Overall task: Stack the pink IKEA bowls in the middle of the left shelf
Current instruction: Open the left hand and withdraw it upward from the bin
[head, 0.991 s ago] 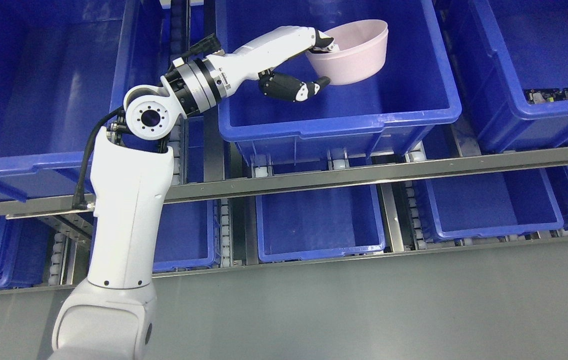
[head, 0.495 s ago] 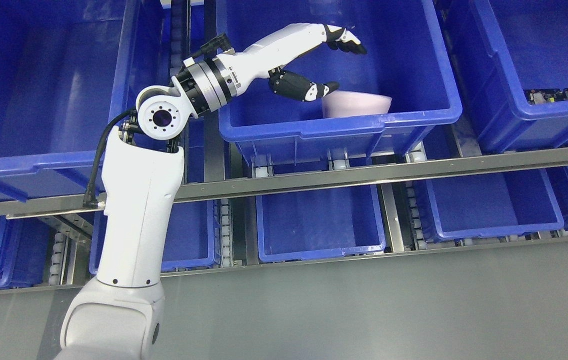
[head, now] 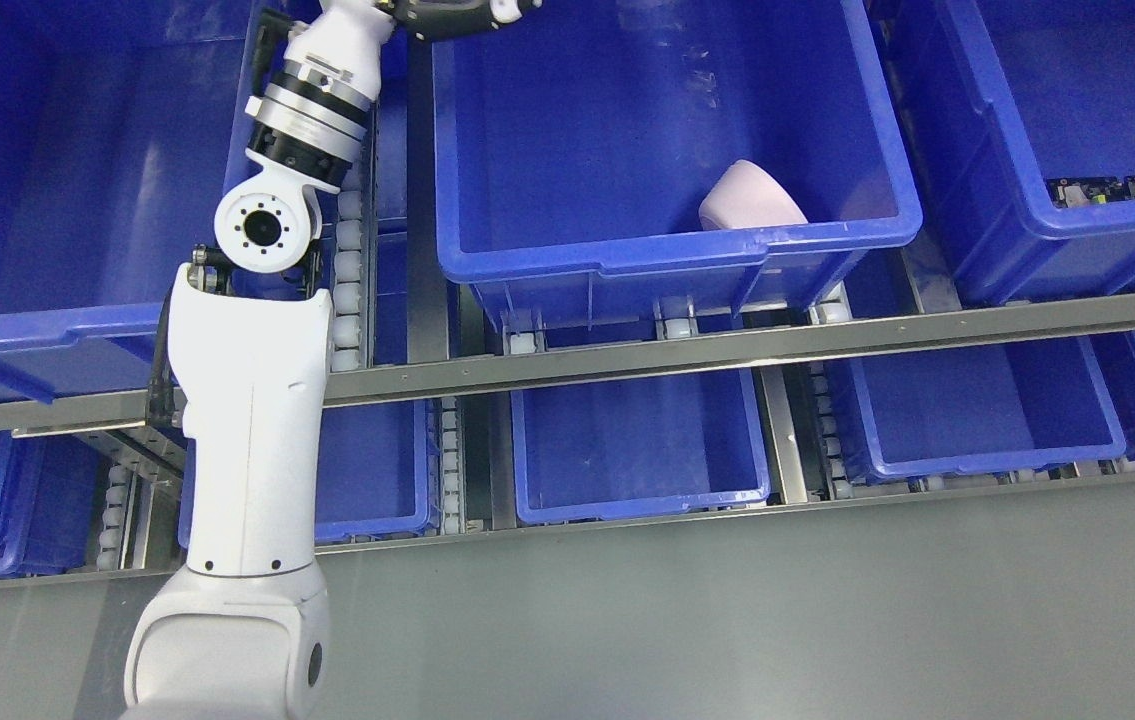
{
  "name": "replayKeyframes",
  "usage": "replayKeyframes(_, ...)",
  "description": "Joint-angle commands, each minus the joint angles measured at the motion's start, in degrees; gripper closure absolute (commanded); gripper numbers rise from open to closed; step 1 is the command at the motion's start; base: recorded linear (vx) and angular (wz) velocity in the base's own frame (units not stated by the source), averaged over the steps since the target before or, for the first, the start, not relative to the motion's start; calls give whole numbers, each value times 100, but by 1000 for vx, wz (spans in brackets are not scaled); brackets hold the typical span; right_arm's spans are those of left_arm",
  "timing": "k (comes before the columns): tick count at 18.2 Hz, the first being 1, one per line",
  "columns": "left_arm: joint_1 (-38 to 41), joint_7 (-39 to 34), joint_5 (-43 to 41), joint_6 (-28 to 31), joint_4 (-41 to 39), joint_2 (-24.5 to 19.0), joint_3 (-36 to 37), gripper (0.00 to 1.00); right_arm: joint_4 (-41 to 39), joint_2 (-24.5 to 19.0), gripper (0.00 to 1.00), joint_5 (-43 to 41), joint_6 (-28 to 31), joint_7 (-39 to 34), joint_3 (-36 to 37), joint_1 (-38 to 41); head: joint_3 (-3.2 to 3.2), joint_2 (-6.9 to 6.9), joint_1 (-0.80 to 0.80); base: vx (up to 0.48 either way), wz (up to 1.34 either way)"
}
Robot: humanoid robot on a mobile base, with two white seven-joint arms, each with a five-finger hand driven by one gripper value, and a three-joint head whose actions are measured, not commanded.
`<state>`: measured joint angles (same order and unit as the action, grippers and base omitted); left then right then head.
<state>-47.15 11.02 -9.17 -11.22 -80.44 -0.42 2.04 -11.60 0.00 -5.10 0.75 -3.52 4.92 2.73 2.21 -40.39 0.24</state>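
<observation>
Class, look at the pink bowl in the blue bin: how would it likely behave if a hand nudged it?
The bowl looks tipped against the bin front wall, so a nudge would probably rock or roll it. Its smooth, rounded side may slip. It seems rigid and light.

The left arm (head: 247, 440) wears smooth glossy white shells, with small dark screw dots near the lower end of the long forearm-like segment. Above that segment sits a round white joint cap (head: 265, 228) ringed with small holes around a dark centre. Above the cap comes a banded wrist collar (head: 307, 108) of silver metal and black rings. A black cable runs down the segment's left side. The left hand (head: 452, 12), cut by the top edge, shows dark casing with white patches.
</observation>
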Motion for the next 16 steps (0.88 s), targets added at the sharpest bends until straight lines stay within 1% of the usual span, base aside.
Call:
replayKeyframes(1,512,-1014,1057,604,-584,-58,-530,0,0,100,0,0,-5,0,0,-1,0,0,0,0,0)
replayKeyframes(3,959,-1014,1057,718,-1007,-58,-372,0,0,100,0,0,-5,0,0,-1,0,0,0,0,0)
replayKeyframes(5,1399,-1014,1057,701,-1201,-58,-266,0,0,100,0,0,-5,0,0,-1,0,0,0,0,0)
replayKeyframes(8,1813,-1005,1057,692,-1517,-58,-239,0,0,100,0,0,-5,0,0,-1,0,0,0,0,0)
replayKeyframes(10,1902,-1005,1057,692,-1588,-58,-99,0,0,100,0,0,-5,0,0,-1,0,0,0,0,0)
replayKeyframes(16,1920,-1005,1057,709,-1615,-58,-81,0,0,100,0,0,-5,0,0,-1,0,-1,0,-14,-29)
